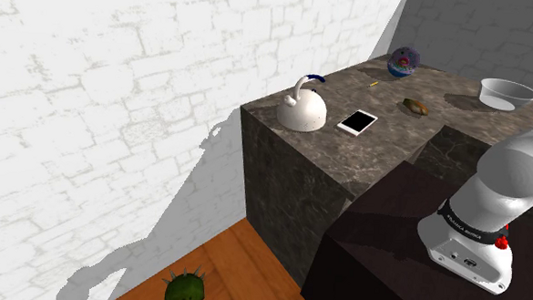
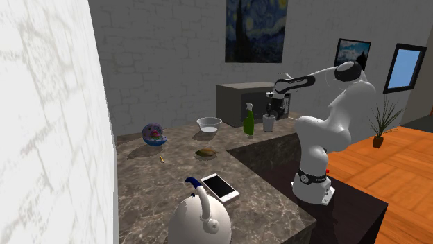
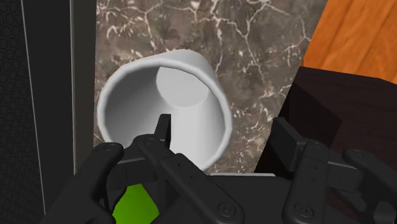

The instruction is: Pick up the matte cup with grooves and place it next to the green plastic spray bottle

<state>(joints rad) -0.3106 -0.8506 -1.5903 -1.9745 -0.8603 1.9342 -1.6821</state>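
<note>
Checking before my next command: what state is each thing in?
end effector: open, one finger inside the cup
cup: upright on counter, not clasped
green spray bottle: upright, beside the cup
kettle: upright
phone: lying flat
bowl: upright, empty

Green spray bottle mostly behind tool; kettle btm off-frame.

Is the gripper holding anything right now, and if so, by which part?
Nothing is held. The fingers stand open astride the rim of the cup: one is inside, the other is outside and clear of its wall.
</note>
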